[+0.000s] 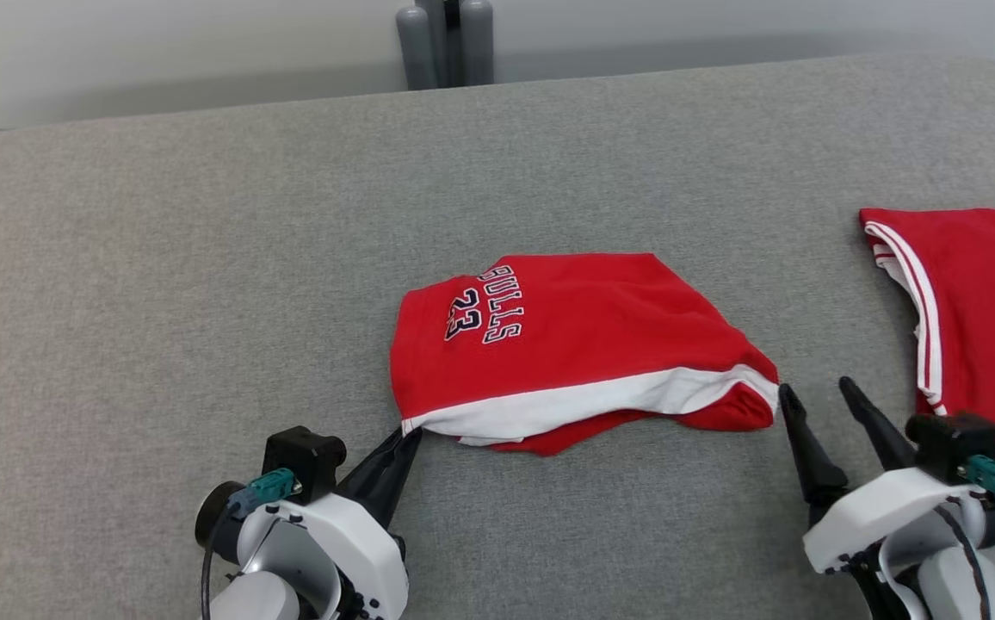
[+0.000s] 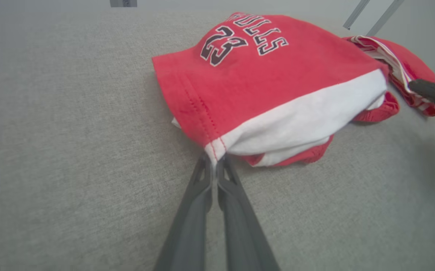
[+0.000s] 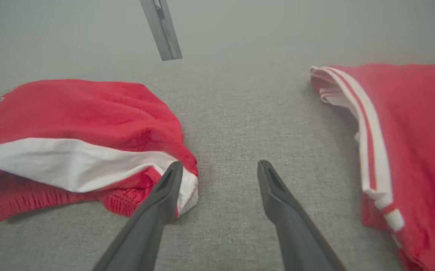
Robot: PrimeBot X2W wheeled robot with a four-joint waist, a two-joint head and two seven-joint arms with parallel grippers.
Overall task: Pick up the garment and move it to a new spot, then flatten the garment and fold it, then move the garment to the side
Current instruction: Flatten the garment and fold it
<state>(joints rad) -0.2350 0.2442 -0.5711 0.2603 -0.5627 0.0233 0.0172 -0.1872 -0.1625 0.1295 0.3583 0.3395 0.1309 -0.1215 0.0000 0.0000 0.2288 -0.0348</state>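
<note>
Garment (image 1: 579, 336) mid-frame on worktop (image 1: 205, 258), apparently folded; move aside not yet done
Left gripper (image 1: 410, 435) clamps its lower-left corner; right gripper (image 1: 814, 386) gapes just beside the lower-right corner; second red garment (image 1: 971, 301) at right edge.

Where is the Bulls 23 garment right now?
Head view: the Bulls garment lies mid-way across the grey surface, left fingers pinching its near-left corner, a striped garment to its right.

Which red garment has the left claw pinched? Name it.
The BULLS 23 garment, its near-left corner pinched in the shut left claw. The striped garment lies apart, at the right.
</note>
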